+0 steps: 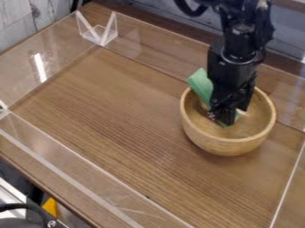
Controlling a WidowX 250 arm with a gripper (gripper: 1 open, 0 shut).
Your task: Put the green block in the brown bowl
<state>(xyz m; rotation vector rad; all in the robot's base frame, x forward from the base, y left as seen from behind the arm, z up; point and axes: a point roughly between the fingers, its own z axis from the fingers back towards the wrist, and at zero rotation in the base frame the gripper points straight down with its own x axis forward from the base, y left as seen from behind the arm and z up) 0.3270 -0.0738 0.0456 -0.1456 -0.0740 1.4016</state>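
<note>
The brown bowl (255, 134) stands on the wooden table at the right. My black gripper (226, 112) points straight down into it, with its fingertips low inside, near the bottom. It is shut on the green block (201, 83), which is tilted. One end of the block sticks out to the left above the bowl's rim, and a small green bit shows to the right of the fingers. The gripper body hides the middle of the block.
Clear acrylic walls (71, 169) run around the wooden table top (107, 107). A small clear folded stand (96, 28) sits at the back left. Dark equipment shows at the lower left corner.
</note>
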